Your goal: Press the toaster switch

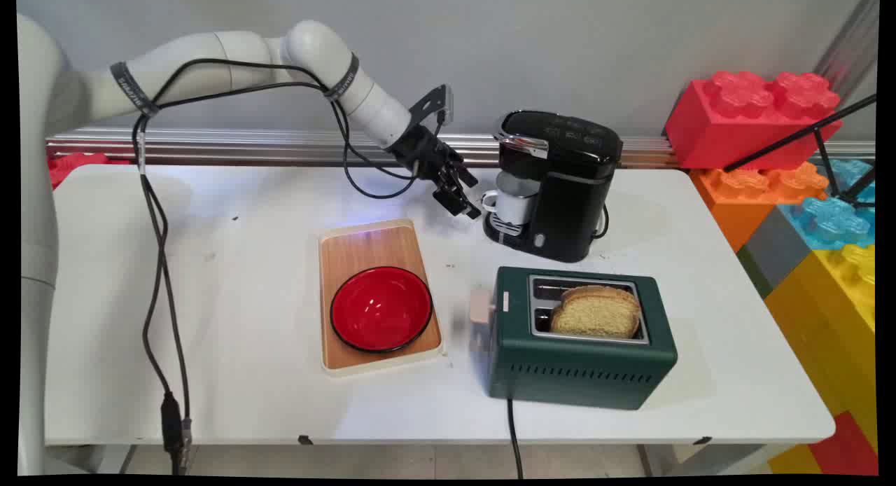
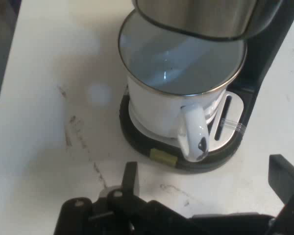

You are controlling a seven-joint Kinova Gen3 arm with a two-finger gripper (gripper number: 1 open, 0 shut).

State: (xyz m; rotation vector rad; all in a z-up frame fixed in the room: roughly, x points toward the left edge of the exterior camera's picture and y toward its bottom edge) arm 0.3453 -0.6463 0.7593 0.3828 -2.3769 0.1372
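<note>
1. The white table (image 1: 245,374) spans the main view, which alone shows the whole layout; the hand view takes in only one scuffed patch of the tabletop (image 2: 49,147) around the base of the coffee machine.
2. The green toaster (image 1: 581,353) stands at the front right with a slice of bread (image 1: 596,312) upright in one slot and a pale lever (image 1: 480,307) on its left end. It shows only in the main view.
3. The black coffee machine (image 1: 563,185) stands behind the toaster. From the main view its full body is visible; the hand view shows only its drip tray (image 2: 225,142) and the steel underside of its brew head (image 2: 201,17).
4. A wooden tray (image 1: 364,251) lies left of the toaster, seen only in the main view, with a red bowl (image 1: 381,309) resting on its near half.
5. The gripper (image 1: 458,192) hangs tilted just left of the coffee machine, its fingers (image 2: 131,178) spread wide apart, holding nothing and touching nothing.
6. The white mug (image 1: 514,206) sits on the drip tray under the brew head. The hand view shows what the main view does not: it is empty, with a metal rim, and its handle (image 2: 193,132) points toward the gripper, a gap between them.
</note>
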